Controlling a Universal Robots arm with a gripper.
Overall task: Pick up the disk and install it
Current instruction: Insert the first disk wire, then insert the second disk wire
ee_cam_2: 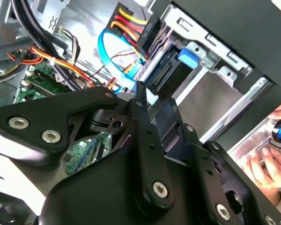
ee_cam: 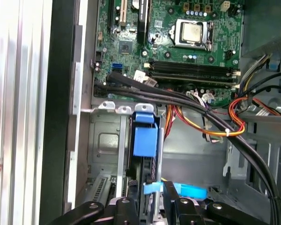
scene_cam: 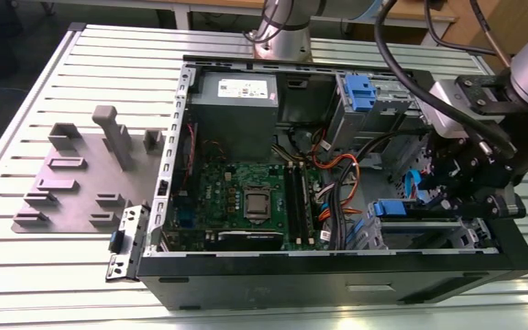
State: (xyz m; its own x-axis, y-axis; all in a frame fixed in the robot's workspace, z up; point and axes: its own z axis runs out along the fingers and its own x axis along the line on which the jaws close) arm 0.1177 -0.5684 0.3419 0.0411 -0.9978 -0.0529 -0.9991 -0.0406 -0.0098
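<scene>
My gripper [scene_cam: 470,196] hangs over the grey drive cage [scene_cam: 429,230] in the near right corner of the open computer case. In both wrist views a dark flat slab, which looks like the disk [ee_cam_2: 171,77] seen edge-on, stands in the cage's slot [ee_cam: 141,171] under a blue plastic tab [ee_cam: 145,140]. Its label face is hidden. The gripper [ee_cam: 150,201] sits right at that slot. A light blue flat cable [ee_cam: 187,191] crosses just in front of it. Whether the gripper touches the slab I cannot make out.
The case lies open on a slatted metal table, with the motherboard [scene_cam: 245,199], a grey power-supply box [scene_cam: 234,93] and bundled cables [ee_cam: 215,124] inside. A grey fixture plate [scene_cam: 71,185] lies at the exterior view's left. A person's hand [ee_cam_2: 264,164] rests outside the case wall.
</scene>
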